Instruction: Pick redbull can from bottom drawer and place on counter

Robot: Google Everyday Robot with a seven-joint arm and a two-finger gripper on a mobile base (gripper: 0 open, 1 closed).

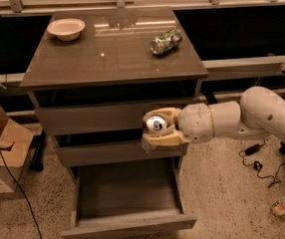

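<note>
My gripper is shut on the redbull can, whose shiny silver top faces the camera. It holds the can in front of the top drawer, above the bottom drawer, which is pulled open and shows a bare inside. The glossy grey-brown counter lies above and behind the gripper. My white arm reaches in from the right.
A wider green-and-white dented can lies on its side at the counter's back right. A pale bowl sits at its back left. A cardboard box stands on the floor at the left. Cables and a small bottle lie on the floor at the right.
</note>
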